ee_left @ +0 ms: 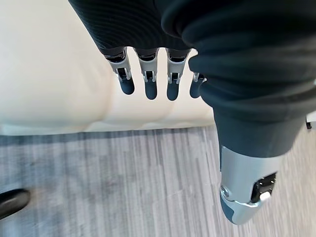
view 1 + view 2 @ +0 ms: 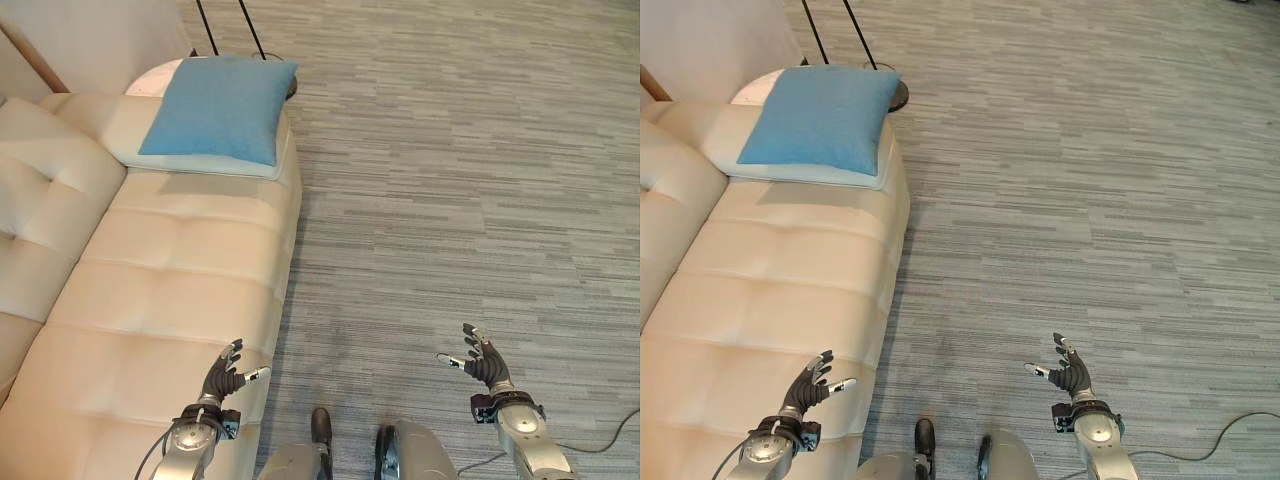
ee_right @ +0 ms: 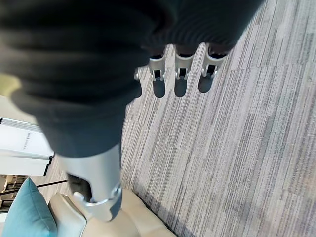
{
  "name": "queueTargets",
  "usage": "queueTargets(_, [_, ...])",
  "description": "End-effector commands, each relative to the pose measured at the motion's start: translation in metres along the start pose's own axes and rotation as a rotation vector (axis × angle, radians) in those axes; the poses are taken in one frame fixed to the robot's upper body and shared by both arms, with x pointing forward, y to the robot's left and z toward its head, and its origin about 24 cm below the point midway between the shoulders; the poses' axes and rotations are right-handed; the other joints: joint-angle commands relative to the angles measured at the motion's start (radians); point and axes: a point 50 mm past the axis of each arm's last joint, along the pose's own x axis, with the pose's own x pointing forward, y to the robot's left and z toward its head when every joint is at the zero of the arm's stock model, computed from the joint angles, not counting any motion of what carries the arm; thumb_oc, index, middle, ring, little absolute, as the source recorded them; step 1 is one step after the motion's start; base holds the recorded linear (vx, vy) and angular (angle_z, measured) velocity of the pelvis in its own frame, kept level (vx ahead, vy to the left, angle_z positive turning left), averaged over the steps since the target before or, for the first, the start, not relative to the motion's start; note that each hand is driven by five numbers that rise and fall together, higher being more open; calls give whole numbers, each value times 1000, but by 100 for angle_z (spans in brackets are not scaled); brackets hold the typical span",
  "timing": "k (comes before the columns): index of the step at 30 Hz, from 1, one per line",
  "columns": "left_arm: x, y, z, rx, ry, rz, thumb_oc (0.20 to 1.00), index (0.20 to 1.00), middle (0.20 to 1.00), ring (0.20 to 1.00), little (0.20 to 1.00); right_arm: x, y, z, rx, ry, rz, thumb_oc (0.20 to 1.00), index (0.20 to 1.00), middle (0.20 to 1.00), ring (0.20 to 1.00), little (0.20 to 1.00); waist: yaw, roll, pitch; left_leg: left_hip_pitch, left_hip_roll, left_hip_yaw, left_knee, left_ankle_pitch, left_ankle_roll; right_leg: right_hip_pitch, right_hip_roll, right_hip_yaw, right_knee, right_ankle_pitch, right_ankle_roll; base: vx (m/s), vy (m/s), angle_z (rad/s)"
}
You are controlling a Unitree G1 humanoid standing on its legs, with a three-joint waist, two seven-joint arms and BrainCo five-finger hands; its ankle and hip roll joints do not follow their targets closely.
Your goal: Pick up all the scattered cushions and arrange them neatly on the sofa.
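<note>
A blue cushion (image 2: 222, 107) lies on a pale cushion (image 2: 130, 140) at the far end of the cream sofa (image 2: 170, 290); the blue cushion (image 2: 822, 117) shows again in the right eye view and at a corner of the right wrist view (image 3: 27, 215). My left hand (image 2: 225, 375) hovers open over the sofa's front edge, holding nothing. My right hand (image 2: 482, 362) is open over the carpet, well right of the sofa, also empty. In the wrist views the left hand's fingers (image 1: 148, 81) and the right hand's fingers (image 3: 180, 74) hang straight.
Grey striped carpet (image 2: 460, 200) spreads to the right of the sofa. A floor lamp's dark base (image 2: 290, 88) and thin poles (image 2: 230, 28) stand behind the sofa's far end. A white sign board (image 3: 22, 145) stands further off.
</note>
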Motion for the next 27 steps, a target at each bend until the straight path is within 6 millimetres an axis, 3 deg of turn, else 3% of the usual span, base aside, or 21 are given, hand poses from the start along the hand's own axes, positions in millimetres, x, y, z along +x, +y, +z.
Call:
queueTargets(1, [-6,10,8,66,-71,3,1000,1000,1000,1000,1000,4,-9,12,26,-65,-37,1000,1000,1000,1000,1000,-12,-48,11,79,4,15,38,-140,-89,54,-9,-34,-270,211,49,481,-103,20])
queueTargets(4, [-5,7,8,77,-74,-2,1000,1000,1000,1000,1000,2,-9,11,13,-61,-36,1000,1000,1000,1000,1000,-33,-35,9,169,16,-1,22,-192,-107,20,-5,-24,-288,237,60,527,-128,14])
queueTargets(6, [-7,4,6,87,-73,-17,1000,1000,1000,1000,1000,-3,-12,5,3,-48,-29,1000,1000,1000,1000,1000,-46,-35,-6,205,21,-24,58,-204,-120,50,2,13,-279,247,43,517,-162,17])
queueTargets(8, [-7,1,6,74,-71,-24,1000,1000,1000,1000,1000,-4,-15,2,-7,-37,-34,1000,1000,1000,1000,1000,-48,-24,-18,170,54,-23,206,-122,-159,94,25,22,-276,241,14,455,-252,62])
queueTargets(9, [-6,-1,7,64,-73,-31,1000,1000,1000,1000,1000,-3,-17,4,-9,-44,-42,1000,1000,1000,1000,1000,-43,-28,-11,103,78,-24,375,-49,-178,124,30,22,-274,227,-11,348,-339,61])
queueTargets(10, [-5,-3,9,58,-78,-41,1000,1000,1000,1000,1000,-2,-20,7,-3,-55,-53,1000,1000,1000,1000,1000,-36,-37,1,22,95,-27,526,-8,-176,149,33,22,-276,211,-35,318,-337,54])
queueTargets(11, [-4,-4,8,46,-75,-37,1000,1000,1000,1000,1000,-2,-21,7,-4,-56,-60,1000,1000,1000,1000,1000,-33,-44,5,-18,112,-21,601,5,-170,168,43,24,-276,186,-57,189,-208,39])
queueTargets(12, [-4,-4,9,47,-75,-37,1000,1000,1000,1000,1000,-2,-21,7,-4,-56,-59,1000,1000,1000,1000,1000,-35,-47,3,-22,109,-21,601,8,-169,165,40,23,-278,188,-57,414,-226,-7])
queueTargets(13, [0,-6,12,39,-77,-37,1000,1000,1000,1000,1000,0,-28,9,-15,-52,-86,1000,1000,1000,1000,1000,-11,-61,16,-125,108,-6,615,-43,-136,228,44,30,-280,146,-72,294,-126,-27])
queueTargets(14, [0,-6,12,39,-78,-38,1000,1000,1000,1000,1000,0,-28,9,-15,-52,-86,1000,1000,1000,1000,1000,-10,-60,18,-124,110,-6,617,-45,-136,229,46,31,-279,145,-72,552,-136,-35])
queueTargets(17, [0,-7,9,42,-67,-35,1000,1000,1000,1000,1000,0,-34,10,-24,-56,-109,1000,1000,1000,1000,1000,15,-67,2,-211,109,43,397,-60,-125,315,42,36,-302,93,-57,491,2,-13])
queueTargets(18, [0,-5,9,40,-68,-26,1000,1000,1000,1000,1000,0,-34,9,-31,-55,-110,1000,1000,1000,1000,1000,24,-60,-2,-219,107,38,316,-38,-129,334,51,39,-307,83,-54,547,80,17])
queueTargets(19, [-2,-1,7,34,-62,4,1000,1000,1000,1000,1000,-1,-34,8,-48,-51,-109,1000,1000,1000,1000,1000,45,-47,-3,-243,107,17,198,50,-156,368,73,40,-310,60,-49,386,67,18])
queueTargets(20, [-2,-1,7,34,-62,4,1000,1000,1000,1000,1000,-1,-34,8,-49,-50,-109,1000,1000,1000,1000,1000,44,-49,-2,-236,104,17,188,56,-156,370,70,40,-310,59,-49,537,101,-4])
queueTargets(21, [-4,2,4,21,-50,24,1000,1000,1000,1000,1000,-1,-34,7,-58,-45,-110,1000,1000,1000,1000,1000,63,-39,-11,-244,101,-14,61,108,-169,411,82,47,-307,33,-45,287,55,-39])
queueTargets(22, [-4,2,4,21,-51,24,1000,1000,1000,1000,1000,-1,-35,7,-58,-45,-111,1000,1000,1000,1000,1000,63,-38,-13,-245,102,-14,57,112,-169,409,83,47,-308,35,-46,667,153,-53])
queueTargets(24, [-8,7,-5,17,-15,58,1000,1000,1000,1000,1000,-3,-36,2,-74,-24,-118,1000,1000,1000,1000,1000,82,-38,-30,-280,116,66,-36,133,-171,498,75,50,-304,-16,-34,673,183,-25])
queueTargets(25, [-9,10,-9,14,-1,74,1000,1000,1000,1000,1000,-4,-37,0,-73,-18,-121,1000,1000,1000,1000,1000,85,-40,-40,-290,119,92,-46,127,-176,528,74,52,-299,-34,-28,822,281,-10])
queueTargets(26, [-14,17,-14,11,18,97,1000,1000,1000,1000,1000,-5,-35,-1,-66,-11,-113,1000,1000,1000,1000,1000,105,-38,-63,-289,127,143,-28,152,-158,564,70,63,-279,-42,-14,650,225,-7])
queueTargets(27, [-14,17,-14,11,18,97,1000,1000,1000,1000,1000,-5,-35,-1,-66,-11,-113,1000,1000,1000,1000,1000,106,-39,-63,-288,127,144,-29,152,-158,565,69,64,-278,-43,-14,616,245,14])
